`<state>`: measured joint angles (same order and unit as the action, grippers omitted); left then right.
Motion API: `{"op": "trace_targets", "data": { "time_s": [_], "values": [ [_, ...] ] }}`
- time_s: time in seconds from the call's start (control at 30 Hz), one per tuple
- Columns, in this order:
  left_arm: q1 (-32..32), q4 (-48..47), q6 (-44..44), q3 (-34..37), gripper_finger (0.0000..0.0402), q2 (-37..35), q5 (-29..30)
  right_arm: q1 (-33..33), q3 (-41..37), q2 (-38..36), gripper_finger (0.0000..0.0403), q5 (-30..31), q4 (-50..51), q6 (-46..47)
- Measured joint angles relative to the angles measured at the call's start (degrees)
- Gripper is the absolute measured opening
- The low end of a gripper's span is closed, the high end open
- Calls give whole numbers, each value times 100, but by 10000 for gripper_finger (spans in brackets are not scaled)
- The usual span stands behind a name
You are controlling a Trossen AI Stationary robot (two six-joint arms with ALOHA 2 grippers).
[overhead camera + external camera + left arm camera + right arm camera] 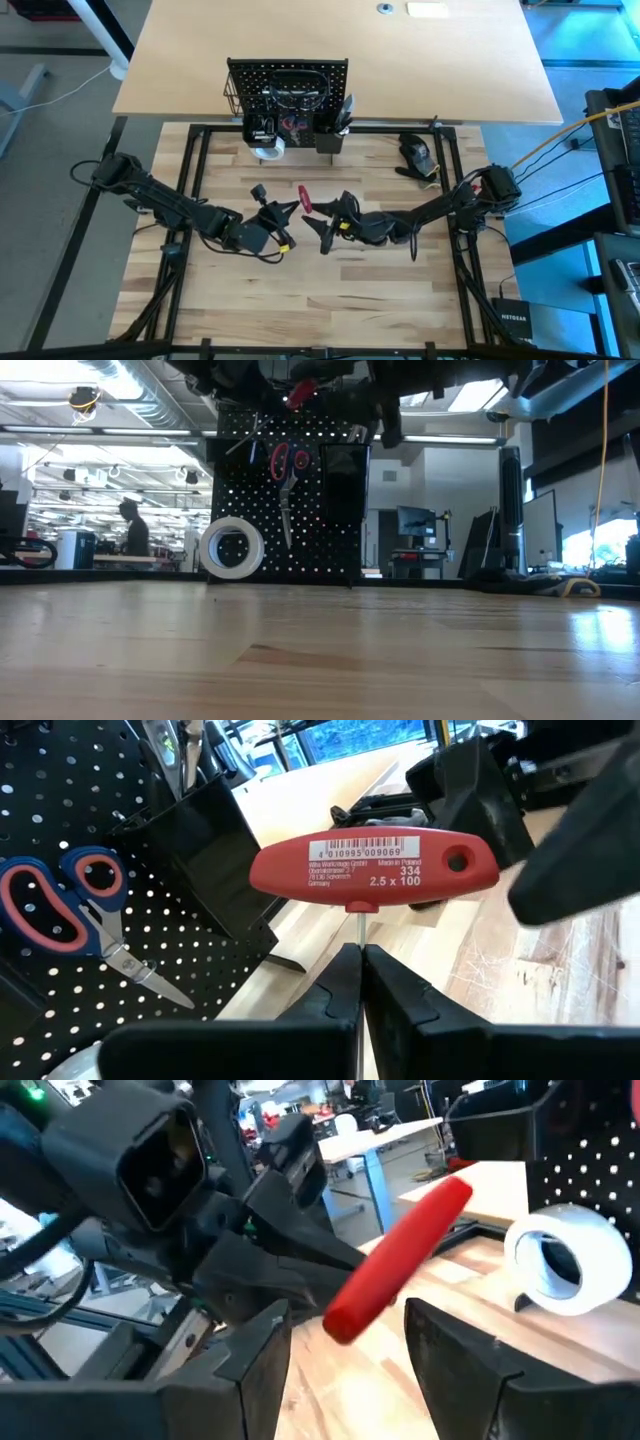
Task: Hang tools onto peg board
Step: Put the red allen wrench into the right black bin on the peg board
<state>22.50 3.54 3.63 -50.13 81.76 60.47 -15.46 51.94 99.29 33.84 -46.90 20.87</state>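
Step in hand: you're mid hand-over, in front of the peg board (288,95), with the red T-handle key (372,870) held up between both arms.
Left gripper (360,982): clenched tight on the key's thin steel shaft, just under the handle; don't slacken it yet.
Right gripper (340,1342): jaws spread, one finger on each side of the red handle's end, not touching it as far as you can see.
How to do it well: bring the right fingers in square across the round handle, near its middle rather than the tip, so it can't roll or pivot; let the left release only once the right has bitten.
Where the key is: in the air, well in front of the peg board, nearer you than the white tape roll (560,1260) at the board's foot.
Key: smooth, glossy red plastic bar, cylindrical, with a white printed label and a small hanging hole near one end; slippery, in my judgement.
Shaft: slim bare metal rod, little to grip.
Peg board: flat black upright panel, regular rows of small holes, with a square black cup (195,845) attached.
Already hung: red-handled scissors (288,478), blades down against the peg board.
Tabletop: pale wood strips (330,295), matt.
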Motion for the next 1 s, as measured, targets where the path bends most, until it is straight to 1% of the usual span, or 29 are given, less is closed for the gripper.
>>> {"op": "trace_targets", "data": {
  "time_s": [0.13, 0.3, 0.43, 0.53, 0.67, 0.77, 0.87, 1.0],
  "values": [
    [-7, 30, 1, 0, 0, 1, 15, 10, 0, 8, 198, 211, 43, 231],
    [-9, 21, 18, 0, 0, 2, 17, 15, 0, 10, 198, 370, -220, 290],
    [-9, 19, 21, 0, 0, 2, 33, 68, 0, 17, 198, 714, -196, 267],
    [-11, 14, 18, 0, 0, 2, 11, 185, 0, 17, 198, 684, -207, 140],
    [-9, 17, 21, 0, 0, 2, -30, 285, 0, 17, 198, 276, -217, 155],
    [-9, 19, 26, 0, 0, 2, -75, 289, 0, 19, 197, 231, -216, 139],
    [-9, 21, 38, 0, 0, 4, -131, 289, 0, 19, 184, 173, -218, 73],
    [-9, 21, 43, 0, 0, 4, -138, 289, 0, 19, 136, 103, -214, -70]
  ]
}}
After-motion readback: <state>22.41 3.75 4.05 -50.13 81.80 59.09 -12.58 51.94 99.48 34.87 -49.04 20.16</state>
